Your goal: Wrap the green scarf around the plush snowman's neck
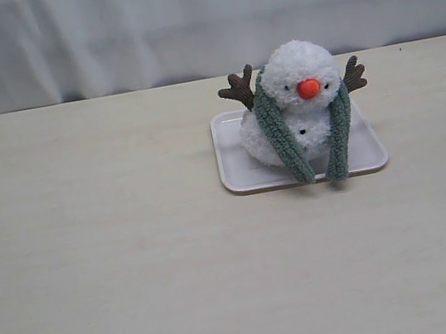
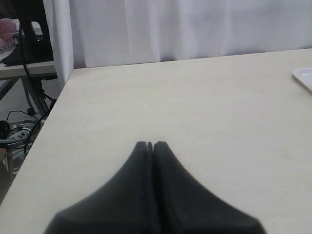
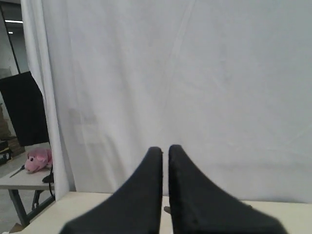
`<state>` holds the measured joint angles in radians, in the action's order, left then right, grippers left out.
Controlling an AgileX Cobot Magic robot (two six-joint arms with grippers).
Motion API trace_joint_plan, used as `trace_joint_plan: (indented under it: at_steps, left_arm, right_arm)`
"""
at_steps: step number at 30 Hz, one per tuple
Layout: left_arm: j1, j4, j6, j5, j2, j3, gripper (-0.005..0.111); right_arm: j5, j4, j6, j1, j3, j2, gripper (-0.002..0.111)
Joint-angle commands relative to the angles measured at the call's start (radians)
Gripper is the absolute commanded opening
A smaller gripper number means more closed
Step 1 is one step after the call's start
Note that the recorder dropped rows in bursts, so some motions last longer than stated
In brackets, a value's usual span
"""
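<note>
The plush snowman [image 1: 302, 73] sits upright on a white tray [image 1: 237, 173] right of the table's middle in the exterior view. The green scarf [image 1: 280, 135] lies round the back of the snowman's neck [image 1: 299, 110]. Its two ends hang down the front on either side of the body and reach the tray's front rim. Neither gripper shows in the exterior view. My left gripper [image 2: 150, 144] is shut on nothing, over bare table, with the tray's corner [image 2: 304, 78] far off to one side. My right gripper [image 3: 165, 148] faces the white curtain, its fingers a thin slit apart and holding nothing.
A white curtain [image 1: 180, 19] hangs behind the table. In the left wrist view the table's side edge [image 2: 56, 117] drops off to cables and a stand on the floor. A pink plush toy [image 3: 38, 160] lies on a side table beyond the curtain.
</note>
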<state>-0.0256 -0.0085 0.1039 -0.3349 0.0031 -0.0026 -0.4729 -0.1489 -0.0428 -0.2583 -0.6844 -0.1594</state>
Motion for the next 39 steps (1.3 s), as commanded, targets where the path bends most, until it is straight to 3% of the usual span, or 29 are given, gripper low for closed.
trace_joint_plan:
  at_steps: [1, 22, 39]
  left_arm:
    - [0.001, -0.002, 0.0, 0.012, -0.003, 0.003, 0.0]
    - [0.001, -0.002, 0.0, 0.012, -0.003, 0.003, 0.0]
    - [0.001, -0.002, 0.0, 0.012, -0.003, 0.003, 0.0]
  right_arm:
    - [0.003, 0.0, 0.001, 0.001, 0.009, 0.075, 0.004]
    - [-0.004, 0.007, 0.001, 0.01, 0.092, 0.159, 0.004]
    - [0.138, 0.119, 0.001, 0.192, 0.112, 0.159, 0.004]
